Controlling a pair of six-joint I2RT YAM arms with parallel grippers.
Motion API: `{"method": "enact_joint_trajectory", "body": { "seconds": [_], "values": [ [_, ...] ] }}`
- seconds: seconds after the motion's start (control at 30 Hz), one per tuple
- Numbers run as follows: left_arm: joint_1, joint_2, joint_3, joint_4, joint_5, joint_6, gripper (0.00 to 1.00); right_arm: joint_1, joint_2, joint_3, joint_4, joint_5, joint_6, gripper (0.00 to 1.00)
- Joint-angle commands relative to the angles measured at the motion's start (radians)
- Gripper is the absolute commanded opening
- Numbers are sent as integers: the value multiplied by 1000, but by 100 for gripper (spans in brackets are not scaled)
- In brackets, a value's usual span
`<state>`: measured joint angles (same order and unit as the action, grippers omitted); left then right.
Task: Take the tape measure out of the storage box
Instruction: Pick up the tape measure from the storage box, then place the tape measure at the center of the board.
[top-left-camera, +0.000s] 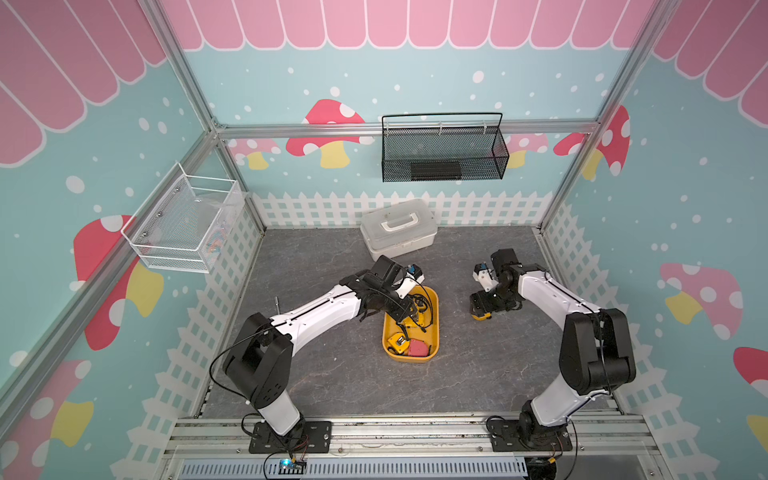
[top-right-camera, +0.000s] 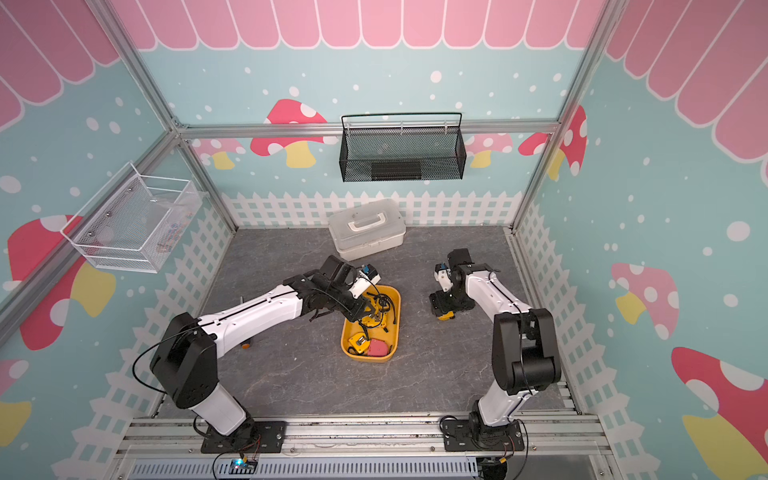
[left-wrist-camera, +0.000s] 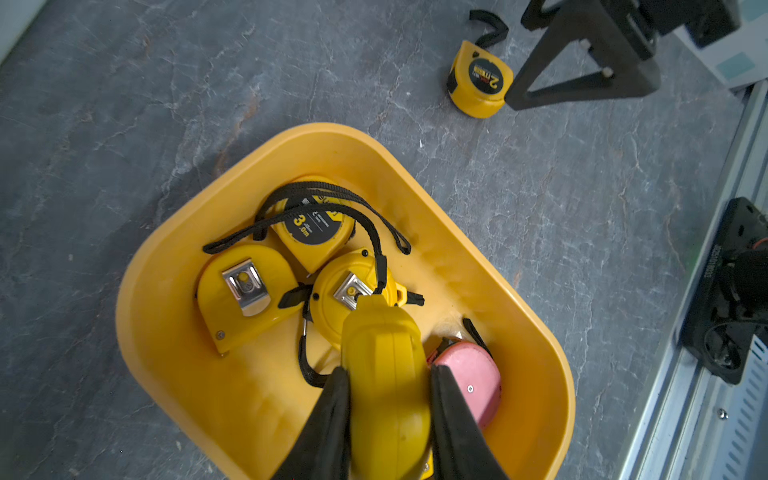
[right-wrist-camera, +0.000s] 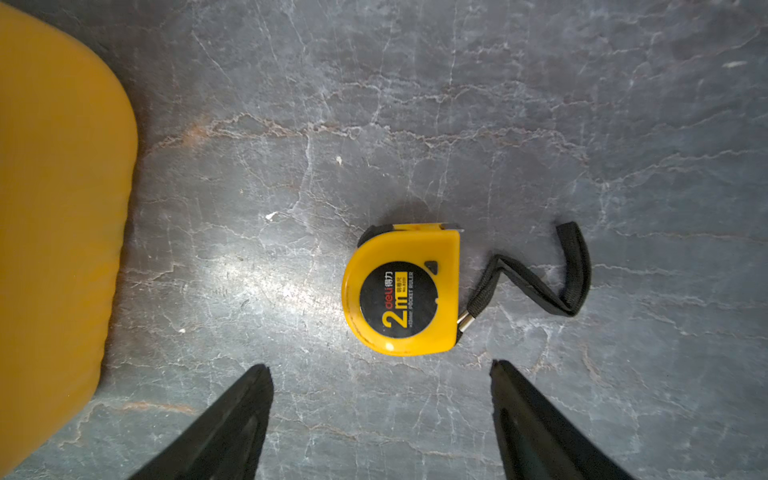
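Left wrist view shows the left gripper (left-wrist-camera: 388, 374) clamped on a rounded yellow plastic tape measure (left-wrist-camera: 386, 340), gripped edge-on by its flat sides, above the orange-yellow oblong plastic storage box (left-wrist-camera: 158, 374). The lift had to go straight up, slowly, until the case cleared the low wall, since black wrist straps (left-wrist-camera: 380, 270) loop over the neighbouring yellow cases (left-wrist-camera: 241, 291) and could drag one along. The held case looks smooth and hard, ribbed along its curved edge. The right gripper (right-wrist-camera: 380, 368) hangs wide and empty over a second yellow tape measure (right-wrist-camera: 401, 291) lying on the grey table (right-wrist-camera: 540, 124).
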<state>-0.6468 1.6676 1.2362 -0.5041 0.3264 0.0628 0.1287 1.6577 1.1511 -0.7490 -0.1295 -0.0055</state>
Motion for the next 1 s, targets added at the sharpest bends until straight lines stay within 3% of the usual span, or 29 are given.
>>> {"method": "enact_joint_trajectory", "body": {
  "seconds": [0.0, 0.23, 0.57, 0.97],
  "values": [
    [19, -46, -13, 36, 2, -9, 13, -6, 13, -13, 1, -10, 0, 83],
    [91, -121, -21, 0, -110, 12, 13, -6, 14, -11, 2, -11, 0, 83],
    [232, -223, -62, -43, -174, 37, 14, -7, 18, -11, 5, -18, 0, 83],
    [385, -193, -95, -53, -266, 32, 14, -6, 23, -10, 8, -24, -5, 83]
  ]
}}
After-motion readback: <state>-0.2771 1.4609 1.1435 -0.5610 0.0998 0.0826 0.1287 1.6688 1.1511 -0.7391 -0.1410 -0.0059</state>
